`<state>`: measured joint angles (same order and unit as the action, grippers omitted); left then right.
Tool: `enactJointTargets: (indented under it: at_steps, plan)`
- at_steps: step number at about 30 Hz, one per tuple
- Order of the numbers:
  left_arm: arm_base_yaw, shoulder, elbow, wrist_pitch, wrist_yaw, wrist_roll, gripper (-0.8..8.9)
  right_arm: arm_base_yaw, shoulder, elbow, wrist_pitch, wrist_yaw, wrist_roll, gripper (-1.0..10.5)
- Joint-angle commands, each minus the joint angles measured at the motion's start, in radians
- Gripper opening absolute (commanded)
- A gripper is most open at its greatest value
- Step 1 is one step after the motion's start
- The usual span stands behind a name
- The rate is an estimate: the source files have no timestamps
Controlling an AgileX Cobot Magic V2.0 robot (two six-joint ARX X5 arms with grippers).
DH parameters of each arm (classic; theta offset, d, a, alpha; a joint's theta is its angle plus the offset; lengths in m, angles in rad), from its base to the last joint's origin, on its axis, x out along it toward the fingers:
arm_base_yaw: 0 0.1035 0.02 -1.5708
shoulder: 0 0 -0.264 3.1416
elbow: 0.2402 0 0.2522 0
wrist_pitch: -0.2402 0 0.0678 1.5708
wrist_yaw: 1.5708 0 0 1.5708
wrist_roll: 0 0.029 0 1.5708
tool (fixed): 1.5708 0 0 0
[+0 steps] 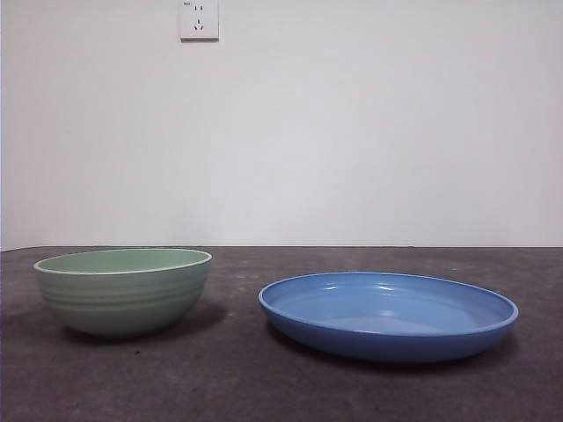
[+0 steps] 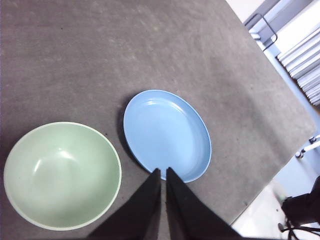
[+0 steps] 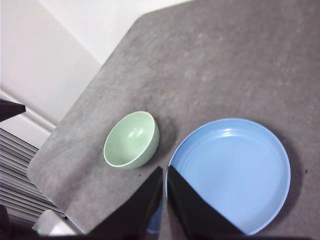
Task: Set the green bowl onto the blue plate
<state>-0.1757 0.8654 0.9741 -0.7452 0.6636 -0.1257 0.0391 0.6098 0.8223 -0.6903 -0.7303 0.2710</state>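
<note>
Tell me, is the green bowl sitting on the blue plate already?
No, the green bowl stands on the table beside the blue plate, with a bare gap between them.

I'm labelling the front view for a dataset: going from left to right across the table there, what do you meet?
green bowl → a strip of bare dark table → blue plate. The two stand apart, not touching. No gripper shows in this view.

Even, soft light fills all views. The bowl [image 1: 123, 290] and plate [image 1: 387, 316] carry pale glare and cast short, faint shadows on the tabletop [image 1: 264, 387]. The front view looks slightly soft; the wrist views are overexposed past the tabletop's edges.
</note>
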Motion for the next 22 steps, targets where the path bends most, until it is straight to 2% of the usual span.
enactJointTargets:
  at_steps: [1,7,9,11,15,17,19,22]
  plan:
    - [-0.005,0.006,0.023,0.010,0.010,0.055,0.20,0.003,0.002,0.016,0.013,-0.001,-0.021,0.1]
    - [-0.009,0.006,0.023,0.010,0.010,0.055,0.33,0.003,0.002,0.016,-0.005,-0.002,-0.021,0.1]
    - [-0.013,0.006,0.023,0.008,0.010,0.055,0.80,0.003,0.003,0.016,-0.006,-0.002,-0.021,0.3]
    - [-0.016,0.006,0.023,0.008,0.010,0.055,1.80,0.003,0.003,0.016,-0.006,-0.002,-0.021,1.3]
    - [-0.016,0.006,0.023,0.013,0.010,0.055,4.39,0.003,0.003,0.016,-0.006,-0.001,-0.021,4.4]
    - [-0.016,0.006,0.023,0.022,0.010,0.055,5.28,0.003,0.003,0.016,-0.006,-0.001,-0.021,5.3]
    - [-0.016,0.006,0.023,0.036,0.010,0.056,5.71,0.003,0.003,0.016,-0.006,-0.001,-0.021,5.7]
    - [-0.016,0.008,0.023,0.040,0.010,0.067,5.70,0.003,0.003,0.016,-0.006,-0.002,-0.020,5.9]
